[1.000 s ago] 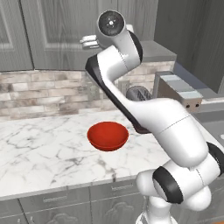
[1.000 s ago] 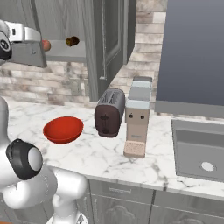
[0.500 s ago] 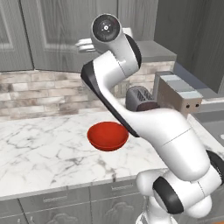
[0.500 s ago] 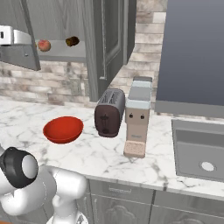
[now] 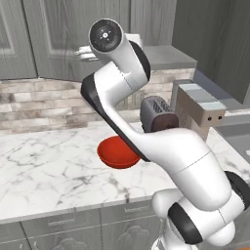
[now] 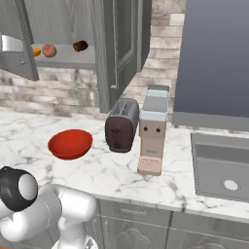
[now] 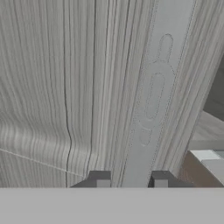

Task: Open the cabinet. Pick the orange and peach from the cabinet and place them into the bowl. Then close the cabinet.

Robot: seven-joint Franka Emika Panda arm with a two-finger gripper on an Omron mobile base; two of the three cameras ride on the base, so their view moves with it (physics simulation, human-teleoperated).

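In the hand view my gripper (image 7: 130,180) is pressed close to the grey wood-grain door of the cabinet (image 7: 65,87). The door's long handle (image 7: 153,94) runs down between my fingertips (image 7: 99,179), which are shut on it. The right base view has the cabinet (image 6: 68,62) open, its left door (image 6: 17,48) swung out toward me. On the shelf, from left to right, lie the orange (image 6: 36,50) and the peach (image 6: 48,50). Below the cabinet the red bowl (image 5: 118,152) (image 6: 70,143) sits empty on the marble counter.
A dark brown-and-yellow object (image 6: 80,46) lies on the shelf right of the peach. The cabinet's right door (image 6: 116,48) stands open over a dark toaster (image 6: 121,131) and a grey-and-tan appliance (image 6: 152,129). A sink (image 6: 223,163) lies far right.
My hand has swung left with the left door, which has opened wider. First the peach and then the orange have come into sight on the shelf.
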